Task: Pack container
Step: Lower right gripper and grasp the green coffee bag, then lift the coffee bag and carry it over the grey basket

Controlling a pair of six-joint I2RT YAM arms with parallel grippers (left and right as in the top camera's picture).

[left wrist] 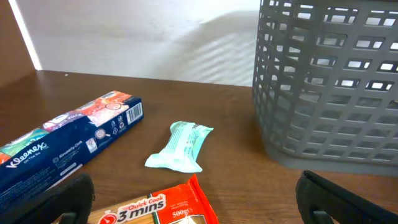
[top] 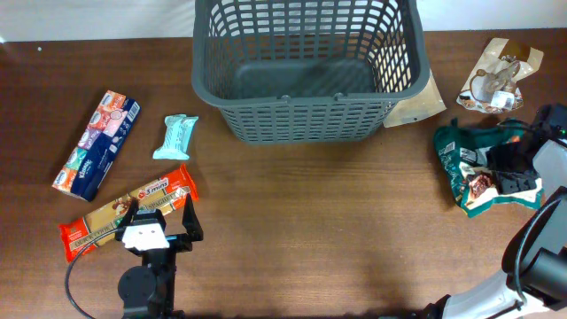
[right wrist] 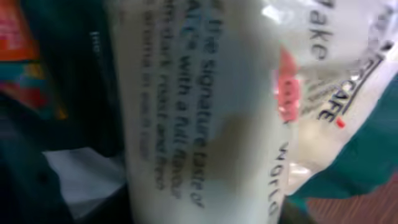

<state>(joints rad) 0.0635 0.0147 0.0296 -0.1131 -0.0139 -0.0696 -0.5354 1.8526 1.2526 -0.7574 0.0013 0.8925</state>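
The dark grey lattice container (top: 306, 115) stands at the back centre with nothing inside; its wall fills the right of the left wrist view (left wrist: 329, 93). My left gripper (top: 160, 215) is open well above an orange "Quick Cook 3 mins" pasta pack (top: 164, 188), its fingers (left wrist: 196, 199) wide on either side of the pack's end (left wrist: 161, 205). My right gripper (top: 508, 170) is down on a green and white coffee bag (top: 468, 177). That bag fills the blurred right wrist view (right wrist: 199, 112) and hides the fingers.
A blue Kleenex pack (top: 97, 143) and a teal snack bar (top: 175, 136) lie left of the container, also in the left wrist view (left wrist: 68, 146) (left wrist: 181, 146). A beige snack bag (top: 498, 75) lies at the back right. A brown paper piece (top: 418, 105) rests against the container.
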